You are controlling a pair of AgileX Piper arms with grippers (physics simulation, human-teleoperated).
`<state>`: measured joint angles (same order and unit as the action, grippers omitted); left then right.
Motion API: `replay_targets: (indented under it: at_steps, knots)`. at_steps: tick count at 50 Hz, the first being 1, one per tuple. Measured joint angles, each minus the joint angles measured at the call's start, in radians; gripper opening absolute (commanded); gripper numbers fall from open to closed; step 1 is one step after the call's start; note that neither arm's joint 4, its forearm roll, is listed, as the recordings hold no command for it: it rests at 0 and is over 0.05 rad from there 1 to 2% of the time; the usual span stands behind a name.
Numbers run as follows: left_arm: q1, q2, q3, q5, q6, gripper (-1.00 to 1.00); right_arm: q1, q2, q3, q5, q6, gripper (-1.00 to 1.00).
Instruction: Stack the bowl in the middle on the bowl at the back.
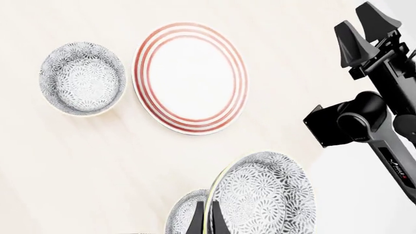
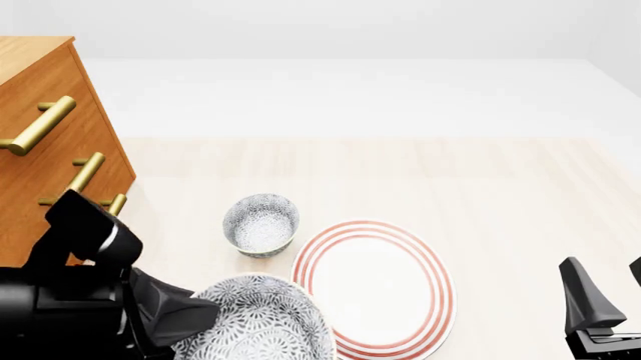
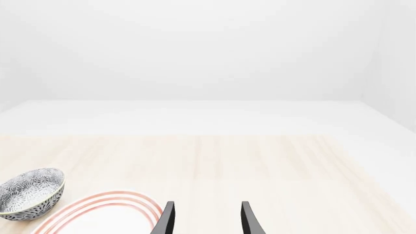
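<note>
— How is the left gripper (image 1: 205,218) set?
— Its fingers are pinched on the rim of the middle bowl (image 2: 257,321), which is held tilted and lifted, near the front edge of the table (image 2: 501,187).
— And the right gripper (image 3: 205,218)?
— It is spread wide and nothing is held in it.
— Where is the back bowl (image 2: 260,223) found?
— Upright on the table, just beside the plate (image 2: 376,285), beyond the lifted bowl. A wooden dresser (image 2: 45,142) is seen at the far left.
</note>
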<state>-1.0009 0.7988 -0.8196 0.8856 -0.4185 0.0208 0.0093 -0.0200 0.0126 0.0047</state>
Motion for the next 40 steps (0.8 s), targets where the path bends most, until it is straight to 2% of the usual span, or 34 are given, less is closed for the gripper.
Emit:
replay_targets:
  at_steps: [13, 26, 40]
  knots:
    - [-0.04, -0.002, 0.064, -0.009, -0.003, -1.0, 0.001, -0.002, -0.002, 0.004, 0.001, 1.0]
    - [-0.089, 0.007, 0.148, -0.058, -0.047, -1.0, 0.001, -0.002, -0.003, 0.004, 0.001, 1.0]
    - [-0.09, -0.014, 0.249, -0.101, -0.078, -1.0, 0.001, -0.001, -0.002, 0.001, 0.002, 1.0]
